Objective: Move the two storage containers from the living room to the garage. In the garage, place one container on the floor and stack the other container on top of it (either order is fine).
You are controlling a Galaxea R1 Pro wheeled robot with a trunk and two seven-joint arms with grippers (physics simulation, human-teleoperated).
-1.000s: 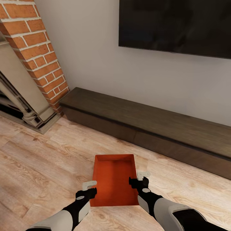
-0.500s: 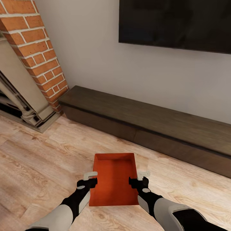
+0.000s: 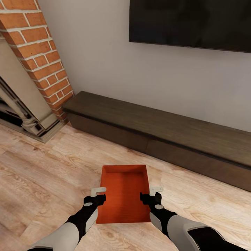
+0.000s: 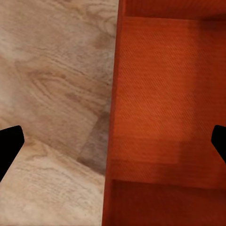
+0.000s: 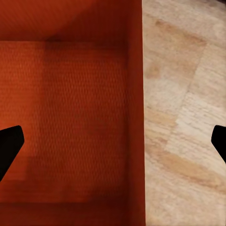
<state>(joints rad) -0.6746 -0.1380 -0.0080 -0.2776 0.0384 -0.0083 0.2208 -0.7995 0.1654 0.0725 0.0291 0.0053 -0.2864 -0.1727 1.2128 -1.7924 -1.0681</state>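
Since a second ago the head view has shifted a little, so the brick and the low unit sit slightly higher in frame, while the left end effector (image 3: 98, 194) has eased upward along the container's left wall and the right end effector (image 3: 151, 194) stays where it was.

The plain red-orange rectangular storage container with no lid (image 3: 122, 195) sits at 6 o'clock in the head view, low and centred, over the light wood-plank floor (image 3: 42, 174) of the living room. Whether its base touches the planks or hangs just above them cannot be told. The left end effector straddles the container's left wall, one finger outside over the planks and one inside over the orange bottom; in the left wrist view its dark fingertips (image 4: 9, 146) stand wide apart, with the wall between them. The right end effector does the same on the right wall, its fingertips (image 5: 9, 146) likewise spread in the right wrist view. Neither pair is pressed against the wall.

At 10 o'clock rises a red-brick fireplace column (image 3: 38, 52) with a beige stone surround (image 3: 21, 101) beside it. A long dark wooden low cabinet (image 3: 157, 136) runs from 11 to 3 o'clock against the grey wall (image 3: 97, 52), and a black wall-mounted TV (image 3: 190, 22) hangs at 1 o'clock.
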